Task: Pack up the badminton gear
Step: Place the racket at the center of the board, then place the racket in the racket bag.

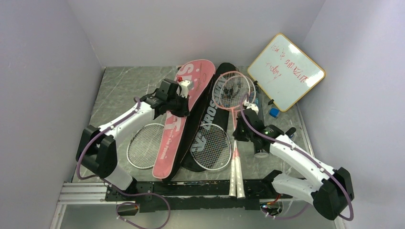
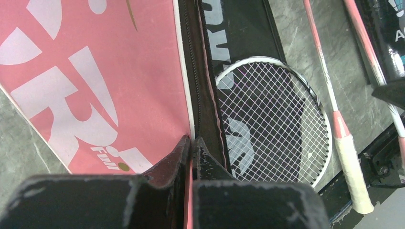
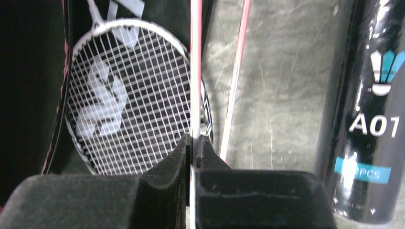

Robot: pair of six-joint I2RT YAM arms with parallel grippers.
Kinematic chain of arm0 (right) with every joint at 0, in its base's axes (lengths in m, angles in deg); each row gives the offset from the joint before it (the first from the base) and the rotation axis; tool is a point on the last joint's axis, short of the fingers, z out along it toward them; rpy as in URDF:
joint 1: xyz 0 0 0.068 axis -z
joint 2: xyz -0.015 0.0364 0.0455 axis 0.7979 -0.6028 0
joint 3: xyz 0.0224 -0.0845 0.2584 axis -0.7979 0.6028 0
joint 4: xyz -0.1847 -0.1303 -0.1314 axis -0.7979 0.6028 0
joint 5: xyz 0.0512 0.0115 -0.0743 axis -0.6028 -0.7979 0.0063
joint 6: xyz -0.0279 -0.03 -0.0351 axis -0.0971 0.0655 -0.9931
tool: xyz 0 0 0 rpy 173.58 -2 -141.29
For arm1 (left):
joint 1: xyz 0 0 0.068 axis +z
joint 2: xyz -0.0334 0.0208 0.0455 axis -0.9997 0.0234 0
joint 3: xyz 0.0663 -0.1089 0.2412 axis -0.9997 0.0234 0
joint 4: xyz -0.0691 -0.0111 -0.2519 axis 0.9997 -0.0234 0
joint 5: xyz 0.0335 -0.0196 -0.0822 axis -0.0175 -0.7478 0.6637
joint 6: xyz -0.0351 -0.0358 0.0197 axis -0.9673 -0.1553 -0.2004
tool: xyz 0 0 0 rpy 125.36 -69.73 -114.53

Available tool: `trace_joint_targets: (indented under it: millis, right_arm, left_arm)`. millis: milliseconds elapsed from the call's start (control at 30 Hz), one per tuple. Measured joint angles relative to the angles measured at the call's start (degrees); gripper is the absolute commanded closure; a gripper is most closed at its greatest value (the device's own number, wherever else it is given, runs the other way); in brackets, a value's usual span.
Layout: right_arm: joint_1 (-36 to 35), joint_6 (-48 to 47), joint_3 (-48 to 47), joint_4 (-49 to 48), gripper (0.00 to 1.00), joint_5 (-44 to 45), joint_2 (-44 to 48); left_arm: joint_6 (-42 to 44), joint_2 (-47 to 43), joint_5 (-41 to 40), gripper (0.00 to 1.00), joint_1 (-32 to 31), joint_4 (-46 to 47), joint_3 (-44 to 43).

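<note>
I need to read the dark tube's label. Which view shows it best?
Right wrist: the dark tube fills the right edge, its A01 print and shuttlecock logo legible. Left wrist catches only a corner of it; in the top view the right arm covers most of it.

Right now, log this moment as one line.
left hand: shut on pink cover edge | right hand: shut on pink racket shaft | white racket: lying on black cover

Grey marbled table (image 1: 119, 90) bears pink cover (image 1: 184, 114), black cover (image 1: 210, 119), white racket (image 1: 145, 145), tube (image 3: 377, 119).
</note>
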Motion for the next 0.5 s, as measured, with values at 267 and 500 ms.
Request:
trace_joint_targets:
  millis: [267,500]
  right_arm:
    - [-0.8,0.8,0.0,8.6,1.00,-4.5,9.3]
    - [-0.8,0.9,0.0,13.0,1.00,-9.3,14.1]
  left_arm:
    - [-1.8,0.0,2.3,0.95,3.7,2.1,0.5]
    - [-2.7,-0.2,3.0,0.95,7.4,4.0,2.0]
